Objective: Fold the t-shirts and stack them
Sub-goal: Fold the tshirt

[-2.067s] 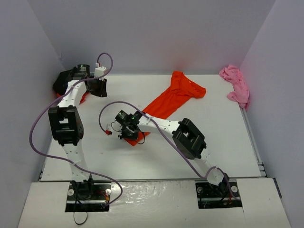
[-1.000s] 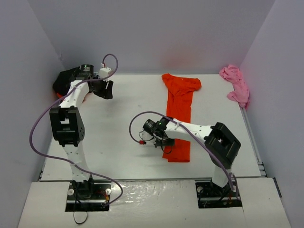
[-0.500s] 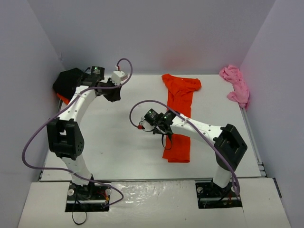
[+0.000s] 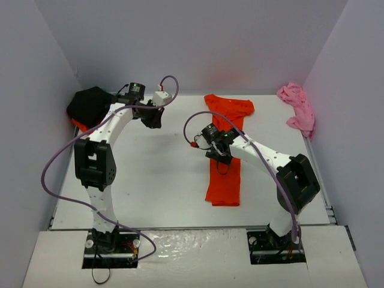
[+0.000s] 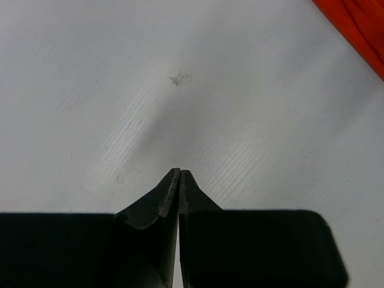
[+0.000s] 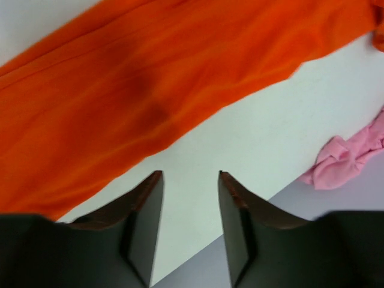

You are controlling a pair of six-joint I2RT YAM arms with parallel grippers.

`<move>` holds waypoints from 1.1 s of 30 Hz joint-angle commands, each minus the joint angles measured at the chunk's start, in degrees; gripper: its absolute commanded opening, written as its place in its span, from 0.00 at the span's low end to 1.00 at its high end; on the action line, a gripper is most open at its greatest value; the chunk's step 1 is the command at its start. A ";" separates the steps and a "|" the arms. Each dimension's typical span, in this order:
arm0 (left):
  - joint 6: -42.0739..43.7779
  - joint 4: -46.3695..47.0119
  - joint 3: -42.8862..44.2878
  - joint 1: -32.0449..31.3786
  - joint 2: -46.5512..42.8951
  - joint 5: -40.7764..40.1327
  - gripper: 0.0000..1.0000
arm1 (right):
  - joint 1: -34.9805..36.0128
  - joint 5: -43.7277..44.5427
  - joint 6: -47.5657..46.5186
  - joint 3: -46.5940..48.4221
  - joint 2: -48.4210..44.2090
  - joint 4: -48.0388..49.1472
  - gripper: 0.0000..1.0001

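An orange-red t-shirt [image 4: 223,186] lies as a long narrow strip right of the table's middle. My right gripper [image 4: 223,157] hovers over its midsection. In the right wrist view this gripper [image 6: 190,174] is open and empty, with the orange cloth [image 6: 120,90] under and ahead of it. A black t-shirt [image 4: 87,105] is heaped at the back left corner, and a bit of orange-red cloth [image 4: 78,124] peeks out beneath it. A pink t-shirt [image 4: 298,108] lies crumpled at the back right. My left gripper [image 4: 157,118] is shut and empty above bare table [image 5: 179,171].
Grey walls enclose the white table [image 4: 150,180] on three sides. The pink t-shirt [image 6: 348,159] shows against the wall in the right wrist view. A corner of the orange-red shirt [image 5: 360,24] sits at the top right of the left wrist view.
My right gripper opened, let go of the orange-red shirt's near end and moved back along the strip. My left gripper closed and swung right, away from the black shirt.
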 commanded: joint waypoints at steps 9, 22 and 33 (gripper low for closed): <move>0.05 -1.11 -0.56 0.39 0.07 -5.51 0.52 | 11.94 -10.32 4.30 -11.01 -11.26 -11.58 0.62; 0.35 0.30 -3.90 4.07 0.92 -9.63 0.70 | 17.63 -22.18 7.39 -14.99 -12.65 -15.31 0.65; 0.80 0.53 -4.15 5.64 0.33 -10.83 0.70 | 21.81 -21.31 8.12 -14.77 -6.19 -13.64 0.65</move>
